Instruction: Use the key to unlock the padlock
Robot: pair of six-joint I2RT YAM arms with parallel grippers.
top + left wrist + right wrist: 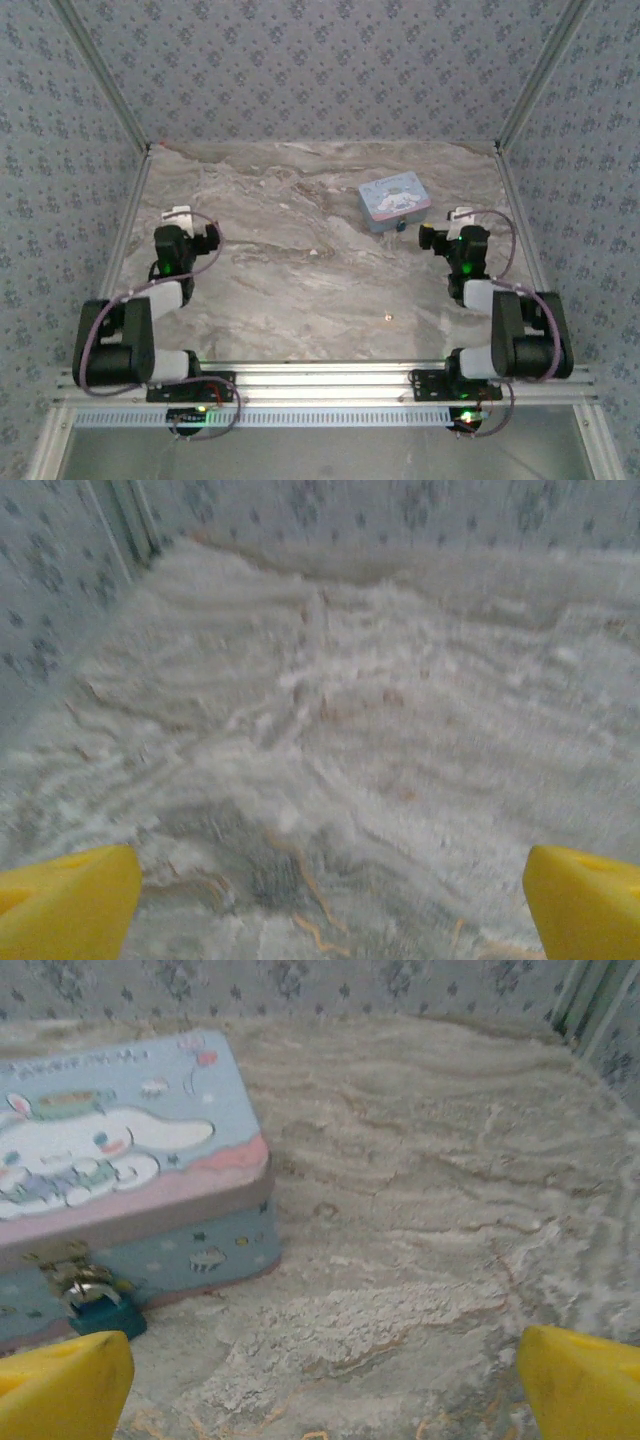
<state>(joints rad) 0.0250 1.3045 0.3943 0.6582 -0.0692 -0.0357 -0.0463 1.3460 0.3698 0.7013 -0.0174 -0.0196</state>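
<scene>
The padlock (97, 1302) hangs from the brass clasp on the front of a pale blue cartoon-printed tin (130, 1150); it has a silvery loop over a small blue body. From above, the tin (394, 200) sits at the back right of the table, with the padlock (398, 227) a dark speck at its near edge. My right gripper (320, 1405) is open just right of the tin, its yellow fingertips (60, 1385) wide apart over bare table. My left gripper (325, 920) is open too, far to the left (178, 214). A tiny pale speck (388, 318), possibly the key, lies near the table's front edge, right of centre.
The marbled grey table top (300, 270) is fenced by aluminium rails (125, 235) and patterned fabric walls. The left wrist view is blurred and looks toward the back left corner (140, 530).
</scene>
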